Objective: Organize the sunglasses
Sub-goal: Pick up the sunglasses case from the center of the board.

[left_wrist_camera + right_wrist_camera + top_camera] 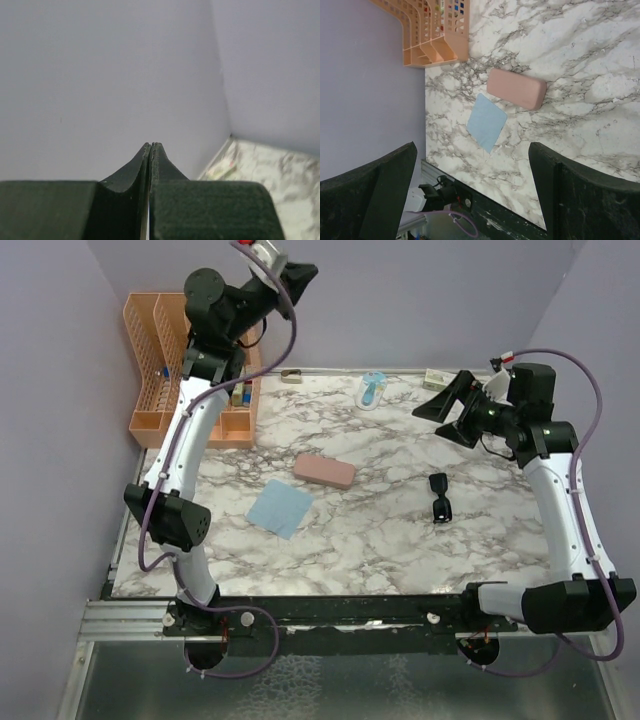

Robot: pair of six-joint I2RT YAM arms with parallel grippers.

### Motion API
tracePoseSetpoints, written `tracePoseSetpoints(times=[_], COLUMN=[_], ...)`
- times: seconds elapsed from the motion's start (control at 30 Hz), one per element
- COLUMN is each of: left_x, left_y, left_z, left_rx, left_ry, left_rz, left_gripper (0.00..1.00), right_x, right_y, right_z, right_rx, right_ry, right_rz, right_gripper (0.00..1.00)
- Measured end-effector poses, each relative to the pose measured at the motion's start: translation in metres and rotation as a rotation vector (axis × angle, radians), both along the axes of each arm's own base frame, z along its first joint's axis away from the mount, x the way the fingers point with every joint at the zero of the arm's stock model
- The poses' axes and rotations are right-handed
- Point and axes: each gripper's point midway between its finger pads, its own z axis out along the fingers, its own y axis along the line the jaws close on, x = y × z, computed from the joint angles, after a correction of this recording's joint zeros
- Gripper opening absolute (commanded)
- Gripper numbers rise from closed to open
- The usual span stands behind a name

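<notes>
The overhead camera looks down from the near side over the whole white marbled counter (380,530). The left wrist camera, held high, faces the lavender wall corner (220,75) past its jaws. The right wrist camera looks down, sharing the pink oblong case (516,88) and light blue square cloth (486,122) with it.

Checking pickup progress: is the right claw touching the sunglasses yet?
Apart. The top view shows bare marble tabletop between the open right claw and the sunglasses.
</notes>
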Motion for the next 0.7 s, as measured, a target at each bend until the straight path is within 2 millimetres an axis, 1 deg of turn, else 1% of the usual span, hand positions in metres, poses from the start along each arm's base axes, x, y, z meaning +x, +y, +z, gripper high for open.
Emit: tracePoseSetpoints(times=[0.03, 0.07, 0.1, 0.13, 0.17, 0.2, 0.23, 0.27, 0.33, 0.37, 0.4, 0.43, 0.47, 0.5, 0.53, 0.6, 0.7], left_x=[0.008, 0.017, 0.026, 0.033, 0.041, 0.044, 0.047, 0.039, 0.027, 0.015, 0.004, -0.006, -0.016, -0.023, -0.028, -0.032, -0.028], left_y=[-0.001, 0.000, 0.001, 0.001, 0.004, 0.006, 0.010, 0.010, 0.013, 0.017, 0.020, 0.023, 0.026, 0.028, 0.028, 0.027, 0.020], left_z=[-0.018, -0.039, -0.067, -0.097, -0.138, -0.167, -0.199, -0.245, -0.302, -0.335, -0.358, -0.377, -0.390, -0.395, -0.395, -0.388, -0.377], left_rx=[0.041, 0.107, 0.198, 0.292, 0.420, 0.495, 0.616, 0.700, 0.850, 0.930, 0.986, 1.035, 1.082, 1.108, 1.126, 1.149, 1.165], left_ry=[0.016, 0.030, 0.046, 0.074, 0.107, 0.146, 0.142, 0.232, 0.264, 0.287, 0.310, 0.328, 0.339, 0.343, 0.342, 0.319, 0.274], left_rz=[0.047, 0.090, 0.124, 0.145, 0.175, 0.180, 0.197, 0.158, 0.110, 0.069, 0.031, -0.007, -0.049, -0.080, -0.106, -0.154, -0.211], left_gripper=[0.00, 0.00, 0.00, 0.00, 0.05, 0.30, 0.47, 0.55, 0.63, 0.70, 0.78, 0.85, 0.89, 0.93, 0.95, 0.99, 0.99], right_x=[-0.001, -0.002, -0.003, -0.006, -0.008, -0.009, -0.010, -0.011, -0.013, -0.015, -0.017, -0.018, -0.020, -0.020, -0.021, -0.023, -0.025], right_y=[0.000, -0.001, -0.001, -0.001, -0.001, -0.001, -0.001, -0.001, -0.001, -0.001, -0.001, -0.001, -0.001, -0.001, -0.001, -0.001, -0.001], right_z=[0.001, 0.002, 0.002, 0.001, 0.000, 0.000, -0.001, -0.002, -0.006, -0.008, -0.012, -0.014, -0.017, -0.019, -0.022, -0.026, -0.031], right_rx=[-0.001, 0.000, 0.001, 0.004, 0.006, 0.007, 0.008, 0.009, 0.010, 0.011, 0.011, 0.011, 0.011, 0.012, 0.013, 0.013, 0.013], right_ry=[-0.003, -0.008, -0.011, -0.008, -0.006, -0.004, -0.002, 0.001, 0.007, 0.012, 0.019, 0.024, 0.031, 0.034, 0.040, 0.050, 0.060], right_rz=[-0.003, -0.005, -0.006, -0.009, -0.010, -0.011, -0.012, -0.012, -0.014, -0.014, -0.014, -0.014, -0.014, -0.015, -0.015, -0.015, -0.015], right_gripper=[0.95, 0.94, 0.94, 0.94, 0.94, 0.94, 0.94, 0.94, 0.94, 0.94, 0.94, 0.94, 0.94, 0.94, 0.94, 0.94, 0.94])
